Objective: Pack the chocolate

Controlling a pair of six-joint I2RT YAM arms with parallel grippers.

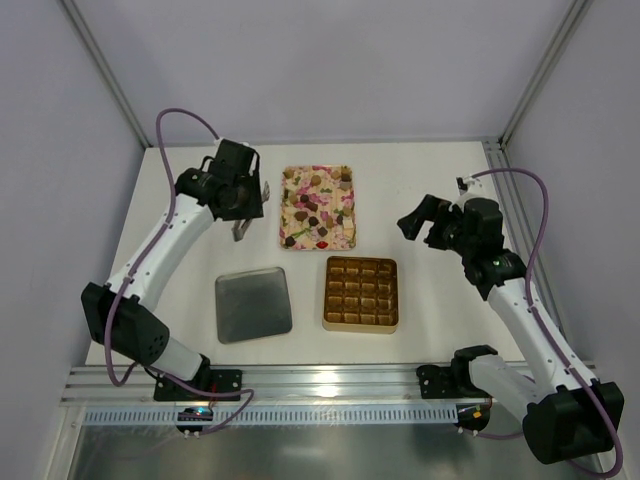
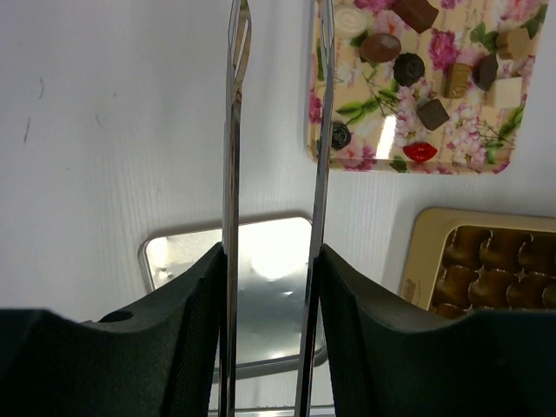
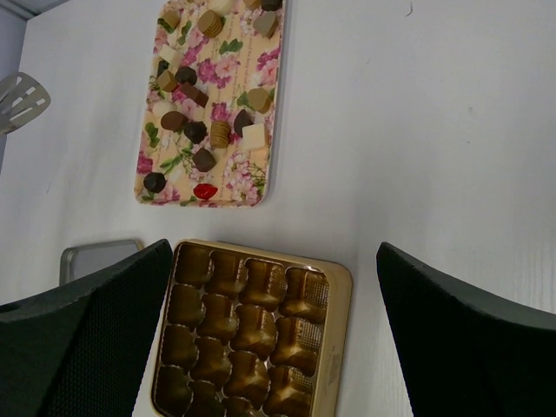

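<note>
The chocolate [image 2: 380, 47] lies scattered on the floral tray [image 2: 460, 139] in the upper middle of the top view, and no piece is yet in the gold box [image 1: 360, 324] just below it. The left gripper [image 2: 271, 256] is clenched on thin metal tongs [image 2: 230, 174], beside the tray's left edge. The right gripper [image 3: 274, 250] is released and holds nothing.

I think the narrow blades could let a smooth piece slip, or push a neighbouring piece. A piece dropped askew may lie across 2 cells. I can read no brand or writing.
</note>
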